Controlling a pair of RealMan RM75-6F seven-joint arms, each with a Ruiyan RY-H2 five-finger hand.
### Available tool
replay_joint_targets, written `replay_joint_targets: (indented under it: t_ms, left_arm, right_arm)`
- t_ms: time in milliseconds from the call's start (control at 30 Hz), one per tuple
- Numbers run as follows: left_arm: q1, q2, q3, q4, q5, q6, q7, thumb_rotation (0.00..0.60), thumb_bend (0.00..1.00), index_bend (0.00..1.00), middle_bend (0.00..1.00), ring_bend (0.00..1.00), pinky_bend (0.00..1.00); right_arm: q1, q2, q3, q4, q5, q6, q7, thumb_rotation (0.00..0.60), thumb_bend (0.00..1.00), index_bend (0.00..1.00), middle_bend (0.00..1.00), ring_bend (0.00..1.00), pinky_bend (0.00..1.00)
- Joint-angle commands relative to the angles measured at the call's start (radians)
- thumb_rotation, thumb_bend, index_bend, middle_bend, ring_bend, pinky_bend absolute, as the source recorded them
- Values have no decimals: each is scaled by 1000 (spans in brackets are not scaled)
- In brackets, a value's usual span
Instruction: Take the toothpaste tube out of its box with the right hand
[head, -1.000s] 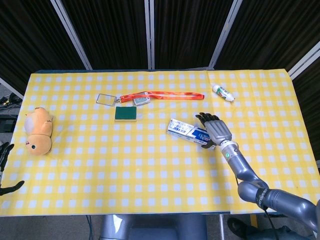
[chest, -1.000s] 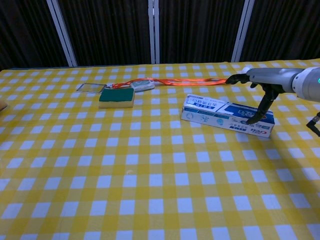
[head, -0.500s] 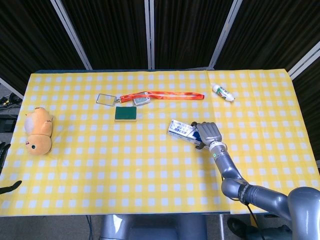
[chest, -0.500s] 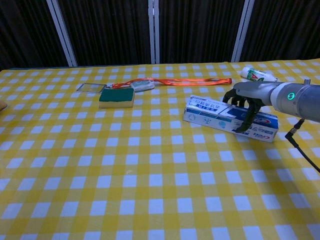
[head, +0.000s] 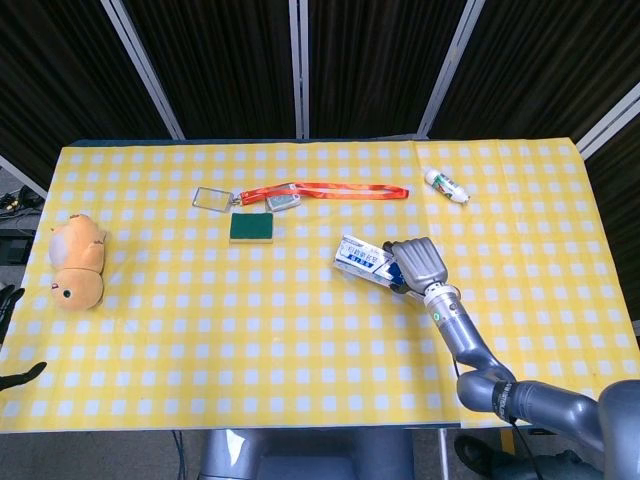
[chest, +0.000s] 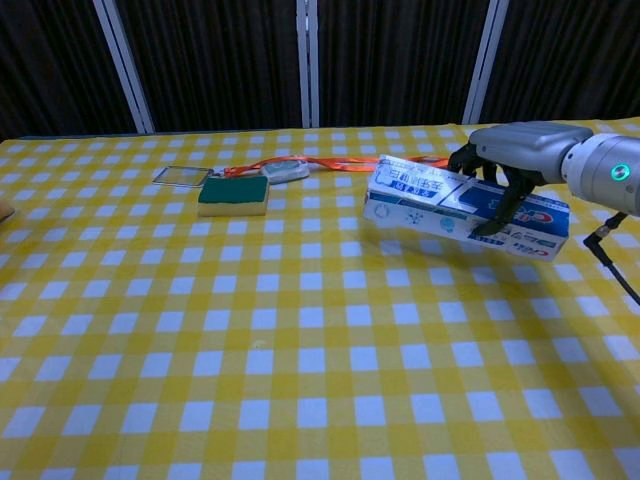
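Note:
The blue and white toothpaste box (chest: 440, 204) hangs lengthwise a little above the table, and my right hand (chest: 510, 160) grips its right half from above. In the head view the box (head: 362, 258) sticks out to the left of the right hand (head: 418, 264). Its ends look closed and no tube shows. My left hand (head: 10, 340) shows only as dark fingertips at the left edge of the head view, off the table, and nothing is visible in it.
A green sponge (chest: 233, 194), a small framed card (chest: 181, 176) and an orange lanyard (chest: 370, 162) lie at the back. A white tube (head: 446, 185) lies at the back right, a plush hamster (head: 77, 262) at the far left.
My right hand closed over the box from above and lifted it off the tablecloth; the box now hangs higher than before.

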Motion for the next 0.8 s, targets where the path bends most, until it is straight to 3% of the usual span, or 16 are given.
replay_joint_targets:
  t_ms: [33, 367, 667, 800]
  left_arm:
    - [2, 4, 1, -4, 8, 8, -7, 600, 0, 0, 0, 0, 0]
    - [12, 26, 6, -14, 27, 27, -48, 600, 0, 0, 0, 0, 0]
    - [21, 41, 13, -22, 43, 43, -67, 600, 0, 0, 0, 0, 0]
    - [19, 40, 16, -23, 45, 37, -64, 600, 0, 0, 0, 0, 0]
  right_arm:
    - [-38, 133, -43, -129, -162, 102, -18, 600, 467, 532, 586, 520, 617]
    - [-61, 439, -95, -359, -477, 288, -369, 600, 467, 536, 583, 519, 617]
    - [-41, 577, -98, -369, -692, 304, -706, 600, 476, 538, 544, 503, 555]
    - [-36, 600, -91, -378, -718, 277, -766, 600, 476, 532, 535, 483, 511]
